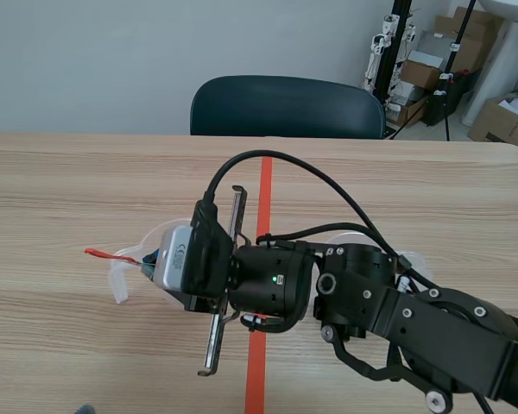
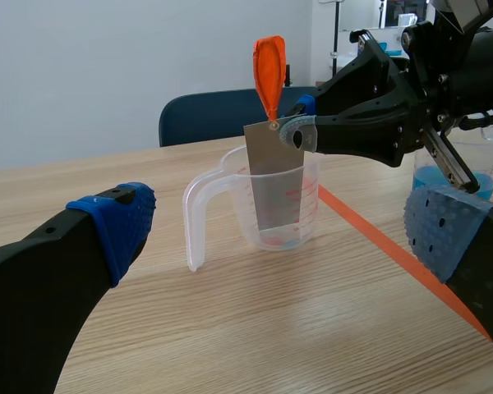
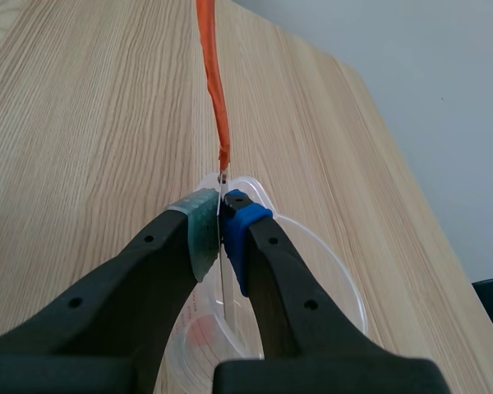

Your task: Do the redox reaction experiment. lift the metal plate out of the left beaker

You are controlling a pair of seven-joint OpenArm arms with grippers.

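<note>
Tool (image 3: 222, 226) of the right arm is pinching the metal plate (image 2: 275, 176) by its top edge.
The plate is hanging upright, its lower half inside the left beaker (image 2: 230, 205), an orange tag (image 2: 269, 70) rising from its top; the left tool (image 2: 283, 234), fingers spread, is facing the beaker at its twelve o'clock.

Grey metal plate (image 2: 273, 148) with orange tag (image 2: 269, 70), clear beaker (image 2: 234, 201) with red markings, blue dotted pads (image 2: 119, 222), pale wood-grain table (image 2: 255, 328).
</note>
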